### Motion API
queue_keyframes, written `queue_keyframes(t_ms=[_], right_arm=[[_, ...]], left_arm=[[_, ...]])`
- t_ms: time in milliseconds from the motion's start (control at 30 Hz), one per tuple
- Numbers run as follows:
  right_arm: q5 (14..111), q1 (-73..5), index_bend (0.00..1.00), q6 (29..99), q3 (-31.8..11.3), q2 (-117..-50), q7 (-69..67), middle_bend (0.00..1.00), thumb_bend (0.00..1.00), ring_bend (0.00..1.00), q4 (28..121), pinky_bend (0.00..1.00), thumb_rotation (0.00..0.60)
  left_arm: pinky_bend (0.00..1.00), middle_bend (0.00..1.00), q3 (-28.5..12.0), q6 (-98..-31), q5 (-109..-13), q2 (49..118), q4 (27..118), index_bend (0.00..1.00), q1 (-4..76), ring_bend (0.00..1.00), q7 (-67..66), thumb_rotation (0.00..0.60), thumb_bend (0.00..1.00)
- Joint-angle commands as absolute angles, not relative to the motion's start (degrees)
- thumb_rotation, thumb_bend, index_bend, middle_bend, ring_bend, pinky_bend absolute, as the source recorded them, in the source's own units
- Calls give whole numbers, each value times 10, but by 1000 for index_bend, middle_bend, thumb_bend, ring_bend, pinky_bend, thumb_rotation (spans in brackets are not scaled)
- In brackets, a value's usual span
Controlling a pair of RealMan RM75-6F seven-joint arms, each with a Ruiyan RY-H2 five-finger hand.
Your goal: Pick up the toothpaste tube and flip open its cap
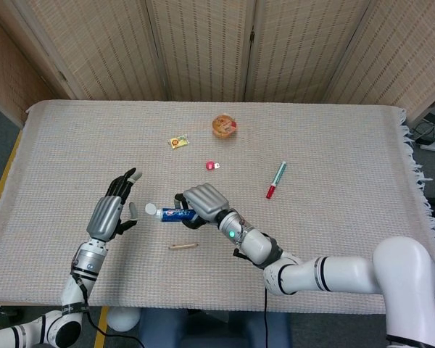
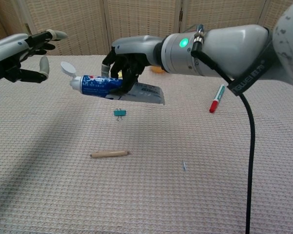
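Note:
My right hand (image 1: pixel 203 202) (image 2: pixel 126 61) grips a blue and white toothpaste tube (image 2: pixel 103 86) (image 1: pixel 175 214) above the table, lying level with its cap end pointing left. The white cap (image 2: pixel 67 68) (image 1: pixel 151 210) stands flipped up off the nozzle. My left hand (image 1: pixel 110 214) (image 2: pixel 20 57) hovers just left of the cap, fingers spread, holding nothing and apart from the tube.
On the cloth-covered table (image 1: pixel 333 232) lie a wooden stick (image 1: pixel 183 246) (image 2: pixel 110 154), a small green clip (image 2: pixel 119 113), a red and green marker (image 1: pixel 275 180) (image 2: pixel 217 99), a small red item (image 1: pixel 211 165), a yellow packet (image 1: pixel 178 142) and an orange round snack (image 1: pixel 224 125).

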State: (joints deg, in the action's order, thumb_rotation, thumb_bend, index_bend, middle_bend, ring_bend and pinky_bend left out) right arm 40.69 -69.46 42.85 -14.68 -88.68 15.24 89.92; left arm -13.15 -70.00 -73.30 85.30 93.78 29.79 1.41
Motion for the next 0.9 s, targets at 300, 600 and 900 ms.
queue_keyframes(t_ms=[300,600,900], right_arm=[[415,-695,710,420,-154,-887,136,652,717,707,906,511,600],[414,-692,710,421,-143,-876,141,652,717,707,911,511,600],[417,-661,709,424,-93,-826,158,648,717,696,915,510,600]], left_arm=[[0,0,-130,-696,-740,857,946,0,302,0,19,600,861],[0,0,-131,-696,-742,853,950,0,304,0,15,600,856],[0,0,-125,-705,-737,809,949,0,282,0,24,600,846]])
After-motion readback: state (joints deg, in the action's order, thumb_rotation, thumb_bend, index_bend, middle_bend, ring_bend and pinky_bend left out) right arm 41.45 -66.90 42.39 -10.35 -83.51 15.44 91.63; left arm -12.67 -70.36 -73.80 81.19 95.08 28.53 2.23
